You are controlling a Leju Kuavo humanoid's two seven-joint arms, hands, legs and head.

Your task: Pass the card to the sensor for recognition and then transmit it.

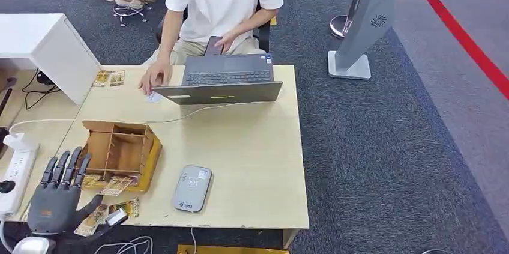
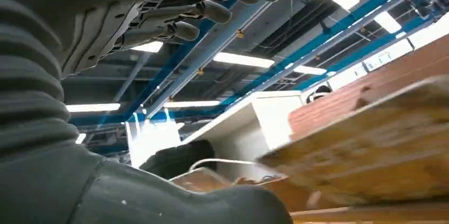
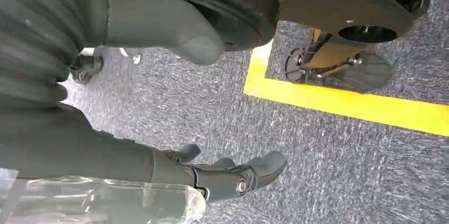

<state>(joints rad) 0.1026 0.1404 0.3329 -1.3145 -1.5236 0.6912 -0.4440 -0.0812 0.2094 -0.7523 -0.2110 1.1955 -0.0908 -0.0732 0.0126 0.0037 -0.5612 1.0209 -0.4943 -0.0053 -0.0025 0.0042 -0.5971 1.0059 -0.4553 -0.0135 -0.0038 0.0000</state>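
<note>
In the head view, the left robot hand (image 1: 58, 197) sits at the lower left of the frame, over the near left corner of the table (image 1: 258, 164), fingers straight and spread apart, holding nothing. Cards (image 1: 105, 206) lie scattered on the table just beside and partly under its thumb, in front of the wooden organizer box (image 1: 120, 149). The grey card sensor (image 1: 192, 188) lies flat right of the box, near the table's front edge. A person (image 1: 219, 2) sits behind an open laptop (image 1: 225, 83) at the upper centre. In the right wrist view, the right robot hand (image 3: 227, 173) hangs over grey carpet (image 3: 339, 171), its fingers open and extended, holding nothing.
</note>
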